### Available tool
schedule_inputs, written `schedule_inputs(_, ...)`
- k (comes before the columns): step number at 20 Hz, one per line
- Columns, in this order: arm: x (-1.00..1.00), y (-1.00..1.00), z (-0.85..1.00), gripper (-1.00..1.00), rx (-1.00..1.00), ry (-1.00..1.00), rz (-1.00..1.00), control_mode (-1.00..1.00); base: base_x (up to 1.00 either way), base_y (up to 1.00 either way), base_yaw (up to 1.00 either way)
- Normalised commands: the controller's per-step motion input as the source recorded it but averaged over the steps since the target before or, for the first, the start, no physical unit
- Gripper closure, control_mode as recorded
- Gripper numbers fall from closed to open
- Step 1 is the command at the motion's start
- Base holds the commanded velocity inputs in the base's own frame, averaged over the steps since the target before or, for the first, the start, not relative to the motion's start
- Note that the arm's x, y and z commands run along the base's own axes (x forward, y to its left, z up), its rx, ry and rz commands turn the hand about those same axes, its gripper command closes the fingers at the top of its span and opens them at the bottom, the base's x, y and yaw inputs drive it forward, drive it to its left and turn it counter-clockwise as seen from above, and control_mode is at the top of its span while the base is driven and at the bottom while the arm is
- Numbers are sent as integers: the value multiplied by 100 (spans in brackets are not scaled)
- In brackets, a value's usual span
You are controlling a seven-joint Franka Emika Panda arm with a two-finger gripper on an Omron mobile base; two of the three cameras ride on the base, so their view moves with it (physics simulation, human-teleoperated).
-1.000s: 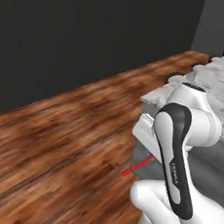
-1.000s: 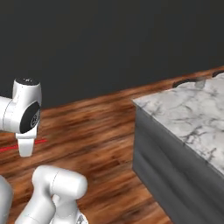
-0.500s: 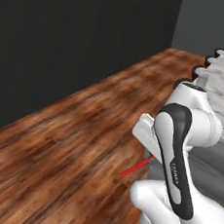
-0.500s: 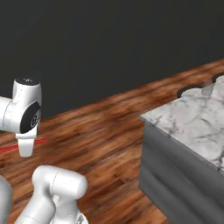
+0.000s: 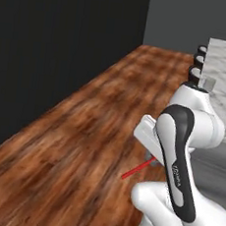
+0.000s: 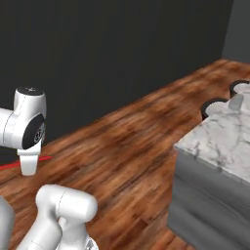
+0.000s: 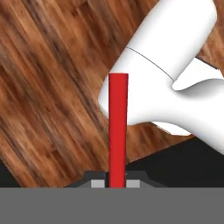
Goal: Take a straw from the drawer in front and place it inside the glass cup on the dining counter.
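Straw (image 5: pixel 137 170) upper end hidden behind arm; dining counter (image 6: pixel 229 136) cropped.

Warm brown wood-plank floor (image 5: pixel 82 146) runs along a flat black wall (image 6: pixel 107 53); a grey wall (image 5: pixel 194 20) stands beyond.

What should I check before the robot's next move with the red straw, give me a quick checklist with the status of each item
1. Straw in the claw: ok, it stands up straight from between the two tips in the hand view.
2. Claw shut on the straw: ok, the tips sit tight against it on both sides.
3. Straw clear of the wooden floor: ok, its free end pokes out from behind the arm above the boards in the left base view.
4. Dining counter in sight: ok, the marble slab lies ahead to the right.
5. Glass cup located: cannot tell, a small pale shape sits at the counter's far edge, too blurred to name.
6. Path to the counter: ok, open floor between.
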Motion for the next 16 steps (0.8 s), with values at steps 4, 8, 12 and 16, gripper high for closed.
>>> schedule_inputs(4, 0, 0, 0, 100, 0, 0, 0, 100, 96, 100, -44)
schedule_inputs(8, 0, 0, 0, 100, 0, 0, 0, 100, 89, 100, -49)
schedule_inputs(12, 0, 0, 0, 100, 0, 0, 0, 100, 83, 100, -52)
schedule_inputs(16, 0, 0, 0, 100, 0, 0, 0, 100, 79, 100, -55)
